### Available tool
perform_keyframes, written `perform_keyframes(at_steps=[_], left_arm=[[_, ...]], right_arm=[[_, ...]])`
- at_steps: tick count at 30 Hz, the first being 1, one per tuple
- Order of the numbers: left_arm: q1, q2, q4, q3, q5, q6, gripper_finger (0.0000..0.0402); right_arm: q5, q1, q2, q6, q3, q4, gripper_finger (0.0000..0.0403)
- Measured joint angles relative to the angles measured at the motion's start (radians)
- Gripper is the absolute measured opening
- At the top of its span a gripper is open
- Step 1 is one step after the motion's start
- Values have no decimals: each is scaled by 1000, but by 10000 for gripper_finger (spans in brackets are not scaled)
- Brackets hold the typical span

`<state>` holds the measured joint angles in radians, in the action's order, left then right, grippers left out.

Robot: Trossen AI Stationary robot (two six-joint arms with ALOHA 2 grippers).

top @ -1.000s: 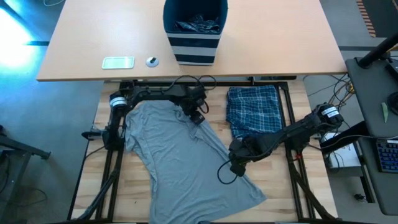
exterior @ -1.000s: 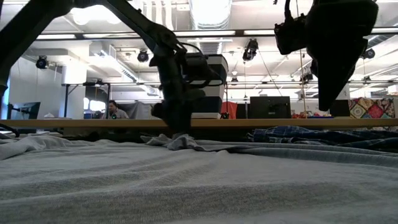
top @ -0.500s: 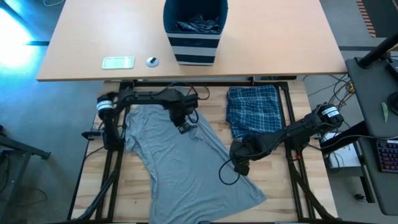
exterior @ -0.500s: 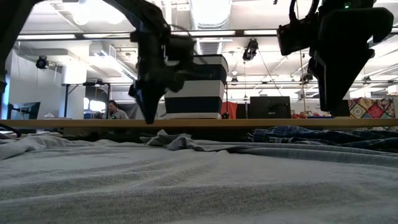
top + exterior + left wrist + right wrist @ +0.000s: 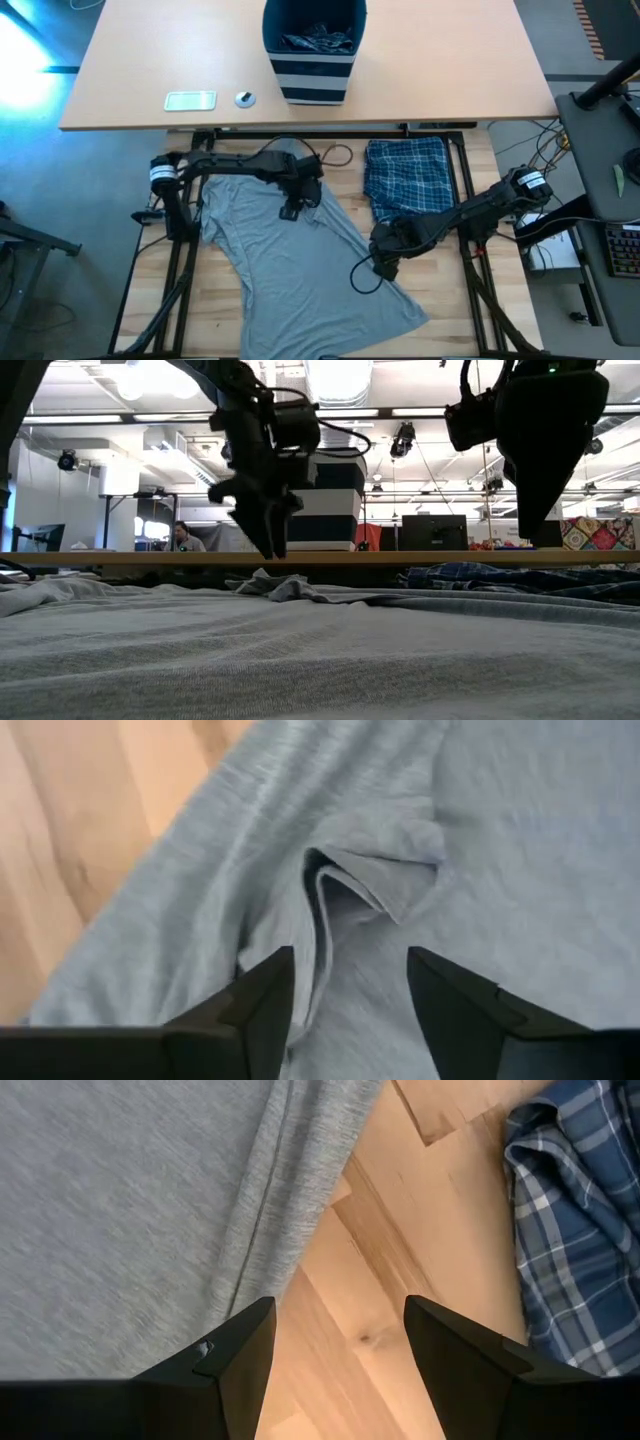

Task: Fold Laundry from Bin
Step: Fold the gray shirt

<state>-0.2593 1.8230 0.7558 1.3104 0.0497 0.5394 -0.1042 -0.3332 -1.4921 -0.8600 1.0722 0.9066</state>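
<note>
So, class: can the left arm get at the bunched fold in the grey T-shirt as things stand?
Probably yes. The left gripper hangs open just above the bunched fold of the grey T-shirt, with nothing between them.

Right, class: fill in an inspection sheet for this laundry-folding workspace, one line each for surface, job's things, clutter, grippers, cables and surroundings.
Surface: wooden worktop, bare around the clothes.
Job's things: grey T-shirt spread flat, one sleeve bunched; plaid garment folded beside it; striped bin on the desk, cloth inside.
Clutter: a pale flat thing and a small round thing on the desk.
Grippers: left gripper open above the bunched sleeve; right gripper open over the shirt's edge, empty.
Cables: black loops on the grippers.
Surroundings: open workshop, a person far off.
</note>
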Motion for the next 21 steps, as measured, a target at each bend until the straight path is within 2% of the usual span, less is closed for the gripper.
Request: perform_keyframes(at_steps=[5,14,21], left_arm=[[1,21,-95,-38,-59,6,182],[5,49,-137,-74,-85,-3,114],[2,96,-154,-69,-91,-14,79]], right_arm=[[7,0,0,-18,3,0,219],[7,0,0,-15,3,1,219],[8,0,0,-20,3,1,219]])
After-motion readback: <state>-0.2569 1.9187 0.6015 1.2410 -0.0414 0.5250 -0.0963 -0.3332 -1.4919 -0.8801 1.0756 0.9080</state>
